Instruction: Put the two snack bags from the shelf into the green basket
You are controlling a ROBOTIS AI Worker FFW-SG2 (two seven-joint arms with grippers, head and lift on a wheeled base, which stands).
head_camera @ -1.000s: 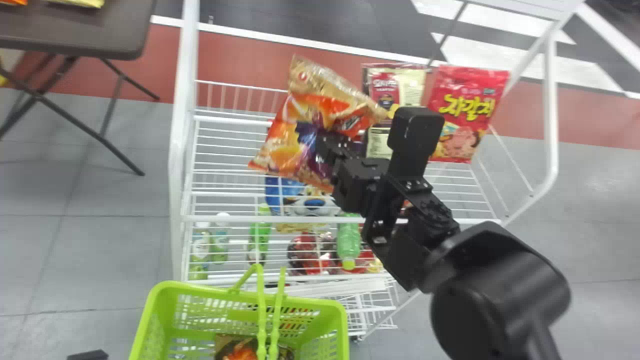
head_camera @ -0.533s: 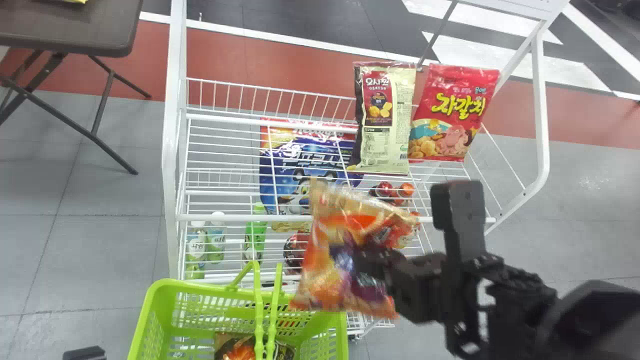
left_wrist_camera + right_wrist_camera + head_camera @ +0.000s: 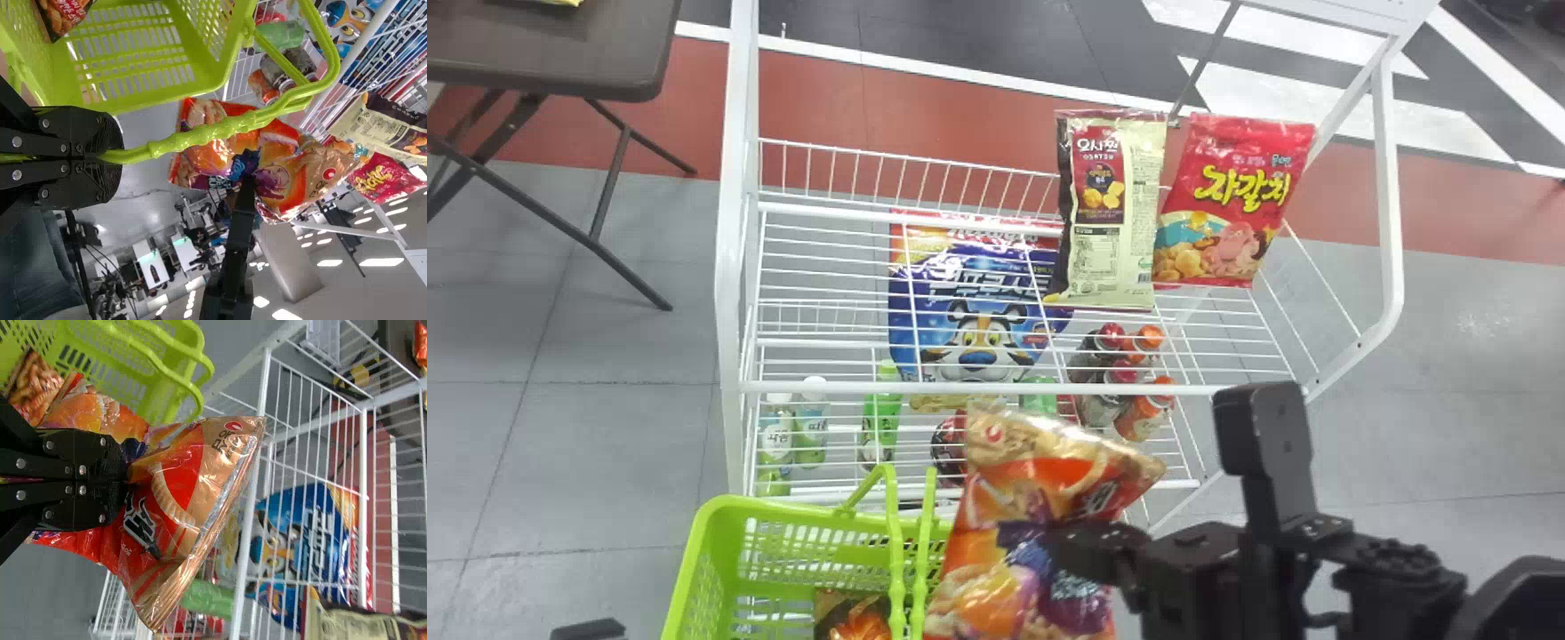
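Left wrist view: left gripper (image 3: 116, 157) clasping green plastic basket handle (image 3: 200, 137); head view: right gripper (image 3: 1056, 544) pinching shiny orange snack bag (image 3: 983, 578).

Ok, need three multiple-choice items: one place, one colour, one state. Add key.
1. Where is the shiny orange-and-tan snack bag?
A: dark table
B: black right gripper
C: grey floor

2. Head view, colour of the bag just right of the cream-and-maroon bag at the white wire shelf?
A: green
B: white
C: red

3. Black left gripper?
A: shut on the green plastic basket handle
B: wide open
C: shut on a bottle

Key:
1 B: right wrist view shows fingers clamping it.
2 C: its front is red.
3 A: left wrist view shows fingers closed around the handle.
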